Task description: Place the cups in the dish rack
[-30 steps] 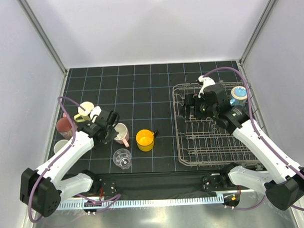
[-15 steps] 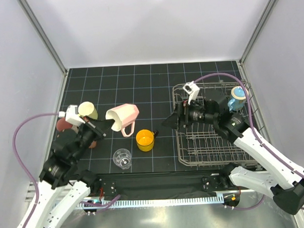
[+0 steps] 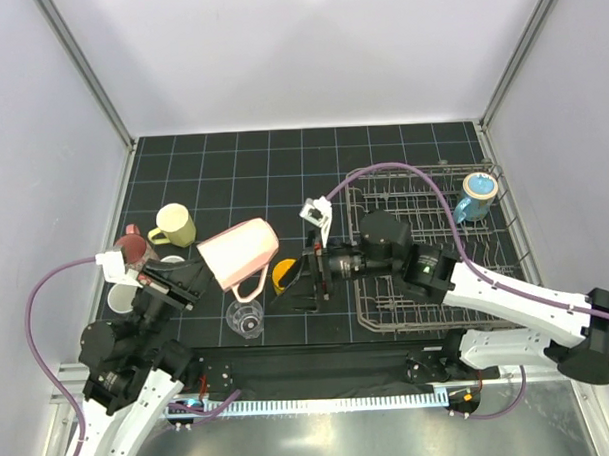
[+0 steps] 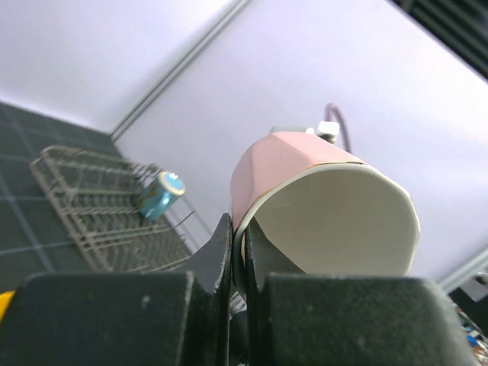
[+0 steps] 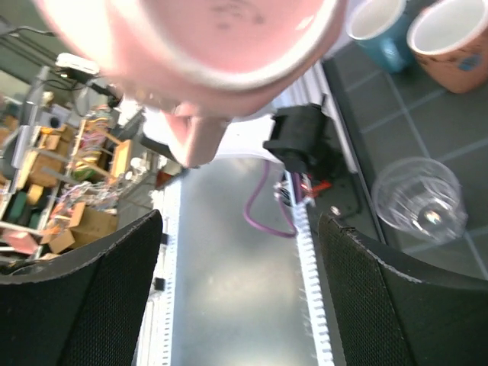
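Observation:
My left gripper [image 3: 204, 269] is shut on the rim of the pink mug [image 3: 240, 252] and holds it tilted above the mat. In the left wrist view its fingers [image 4: 223, 248] pinch the pink mug's [image 4: 305, 191] wall. My right gripper [image 3: 298, 278] is open and empty, reaching left beside the pink mug and partly covering the orange-yellow mug [image 3: 282, 274]. In the right wrist view the pink mug's [image 5: 206, 46] base fills the top, above the open right gripper [image 5: 240, 305]. The glass tumbler [image 3: 245, 317] stands near the front. The blue mug [image 3: 475, 195] sits in the dish rack [image 3: 427, 309].
A pale yellow mug [image 3: 176, 224] and a maroon mug [image 3: 132, 249] stand at the left. A pale cup [image 3: 120, 294] sits partly under the left arm. The tumbler [image 5: 419, 202] also shows in the right wrist view. The rack [image 4: 91, 217] with the blue mug [image 4: 158, 194] shows in the left wrist view.
My left gripper has lifted the pink mug off the mat and carried it up and toward the middle. My right arm has swung left out of the rack toward it, jaws open.

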Controlling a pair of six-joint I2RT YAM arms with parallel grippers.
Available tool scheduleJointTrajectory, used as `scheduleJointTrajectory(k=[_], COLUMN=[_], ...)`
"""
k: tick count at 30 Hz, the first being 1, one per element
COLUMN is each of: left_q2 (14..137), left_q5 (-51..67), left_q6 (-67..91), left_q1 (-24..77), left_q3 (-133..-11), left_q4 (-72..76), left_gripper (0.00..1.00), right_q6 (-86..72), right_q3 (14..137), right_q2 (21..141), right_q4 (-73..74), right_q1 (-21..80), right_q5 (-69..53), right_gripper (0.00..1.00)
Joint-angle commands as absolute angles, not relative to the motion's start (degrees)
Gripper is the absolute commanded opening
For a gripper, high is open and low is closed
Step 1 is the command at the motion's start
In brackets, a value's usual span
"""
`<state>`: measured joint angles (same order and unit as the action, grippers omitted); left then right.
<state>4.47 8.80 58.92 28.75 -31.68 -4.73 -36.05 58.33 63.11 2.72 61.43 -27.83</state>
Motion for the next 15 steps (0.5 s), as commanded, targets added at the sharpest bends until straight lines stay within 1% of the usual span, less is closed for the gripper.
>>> scheduleJointTrajectory(k=[1, 6, 9, 12, 13, 15], left_q2=[3.34, 2.64, 0.98, 0.7, -1.21, -1.49], left_q5=[10.54, 11.69, 11.08, 10.72, 10.72, 10.9], left_q6=[62.49, 63.98, 63.81, 64.07, 64.16, 64.25], left_q1=[28.65, 28.65, 28.65, 28.65, 28.65, 28.65], left_q3=[-32.7, -32.87, -32.87, -32.7, -32.61, -32.52], left_q4=[10.36, 12.22, 11.25, 10.64, 10.46, 10.2], left_gripper=[0.0, 0.0, 0.0, 0.0, 0.01, 0.0], right_q6=[-40.16, -46.65, -50.35, -50.8, -50.71, -50.54], right_q3=[60.91, 60.82, 60.12, 60.38, 60.64, 60.73], right_q2=[64.77, 68.46, 69.78, 70.58, 71.01, 71.19], right_q4=[-10.51, -20.36, -27.21, -29.61, -29.79, -30.41], right_q1=[64.94, 67.15, 67.85, 69.52, 69.87, 70.92], right_q5=[-24.26, -19.96, -19.51, -17.23, -15.31, -13.11], right_gripper=[0.83, 0.82, 0.78, 0.76, 0.75, 0.72])
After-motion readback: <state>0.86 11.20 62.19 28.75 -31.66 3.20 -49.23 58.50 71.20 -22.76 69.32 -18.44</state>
